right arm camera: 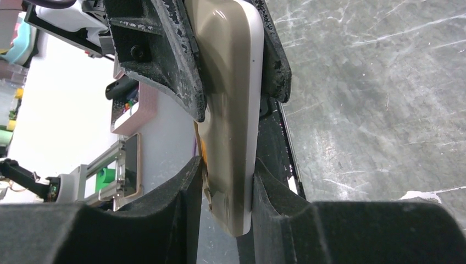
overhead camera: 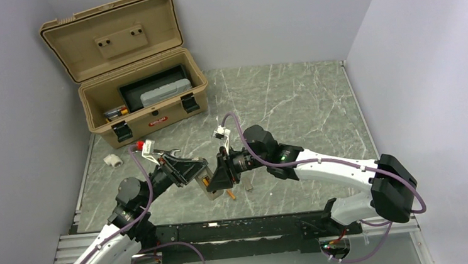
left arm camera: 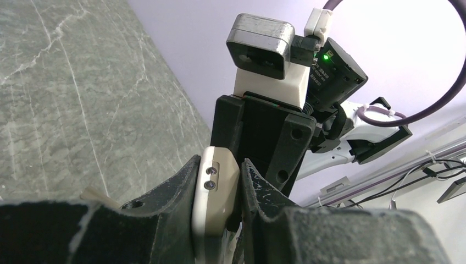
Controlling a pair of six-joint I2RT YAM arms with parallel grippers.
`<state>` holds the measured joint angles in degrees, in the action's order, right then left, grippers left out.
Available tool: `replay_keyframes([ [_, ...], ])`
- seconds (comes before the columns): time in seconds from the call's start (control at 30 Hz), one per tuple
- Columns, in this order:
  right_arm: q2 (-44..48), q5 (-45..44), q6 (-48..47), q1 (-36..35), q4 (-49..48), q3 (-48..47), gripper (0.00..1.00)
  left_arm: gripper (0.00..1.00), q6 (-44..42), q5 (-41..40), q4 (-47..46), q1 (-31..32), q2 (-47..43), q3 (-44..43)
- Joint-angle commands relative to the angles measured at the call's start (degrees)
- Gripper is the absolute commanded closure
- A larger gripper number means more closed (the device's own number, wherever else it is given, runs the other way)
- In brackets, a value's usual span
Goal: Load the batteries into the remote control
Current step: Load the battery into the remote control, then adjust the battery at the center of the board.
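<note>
We note the remote control (right arm camera: 233,82) held off the counter (overhead camera: 292,102), near the front edge and left of centre, with the left arm gripping one end and the right pincer opening around the other.

Left pincer (left arm camera: 218,184): closed hard on one end of the remote, with both pads flat against its two broad faces. In the left wrist view that end is a rounded cream-white edge with two small dark round marks, one above the other.

Right pincer (right arm camera: 228,181): opening around the opposite end, a finger beside each broad face. In the right wrist view the remote is seen edge-on. It is a slim slab with a greyish-beige back, a white front shell and a clean seam between them, and the corners are rounded. A sliver of orange shows along the beige side beside the finger; we cannot tell what it belongs to. The buttons are not visible from any camera.

One battery (overhead camera: 231,195), a slim, short orange cylinder, lies on the counter just near-right of the remote and below the right pincer. Nothing is gripping it.

Also logged: a tan toolbox (overhead camera: 149,123) stands in the far left corner with its lid up and a grey case (overhead camera: 165,93) inside. A small white block (overhead camera: 114,159) lies on the counter just in front of it.
</note>
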<state>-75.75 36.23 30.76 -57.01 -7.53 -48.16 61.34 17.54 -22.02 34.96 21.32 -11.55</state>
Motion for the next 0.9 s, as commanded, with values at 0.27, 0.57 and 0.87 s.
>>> replay_keyframes([
  [0.27,6.8,-0.9,-7.6,-0.2,-5.2,0.0,0.28,1.00,1.2,-2.0,-1.2,0.0,-3.0,2.4],
  [0.57,14.2,-9.3,-13.9,-0.1,1.8,0.4,0.26,1.00,-0.1,1.6,-14.0,0.0,-3.6,7.2],
  [0.87,17.3,-30.4,-8.7,0.0,11.7,1.8,0.35,1.00,-1.2,6.5,-22.6,0.0,-2.7,10.0],
])
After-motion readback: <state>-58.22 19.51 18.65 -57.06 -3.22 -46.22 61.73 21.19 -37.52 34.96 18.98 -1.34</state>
